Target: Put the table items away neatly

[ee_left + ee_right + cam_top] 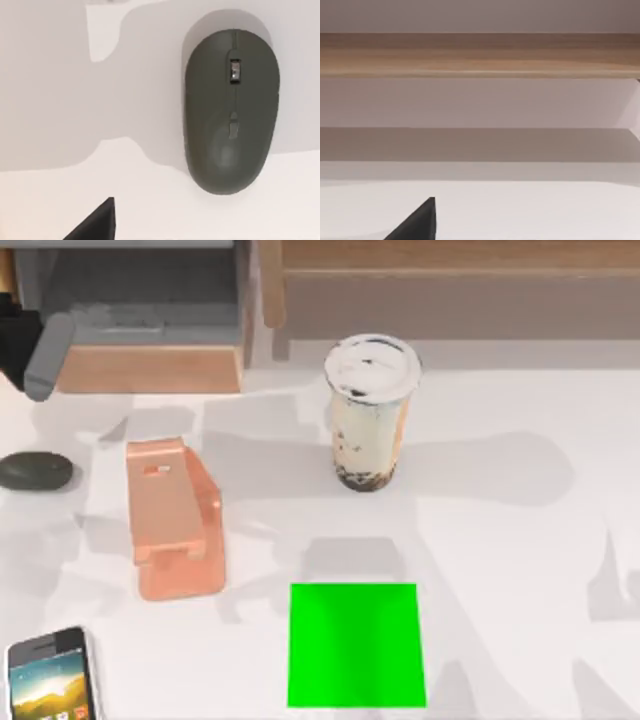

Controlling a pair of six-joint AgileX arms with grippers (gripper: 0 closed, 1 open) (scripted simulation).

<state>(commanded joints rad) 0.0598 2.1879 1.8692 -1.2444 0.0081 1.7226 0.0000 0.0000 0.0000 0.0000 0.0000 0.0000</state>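
nothing put away yet, by the look of it: mouse (35,471) at far left of the bench (520,540), smartphone (50,680) in the lower left corner, milk-tea cup (368,410) upright at upper centre. left end effector above the mouse; grip state impossible to tell.

Matt plastics, glossy screen and smooth white table (520,570) with wood trim behind.

The mouse (230,110) looks matt dark grey plastic. The smartphone (50,678) has a glossy screen and silvery edge. The cup (368,420) is clear plastic under a white lid. The stand (172,520) is smooth salmon plastic.
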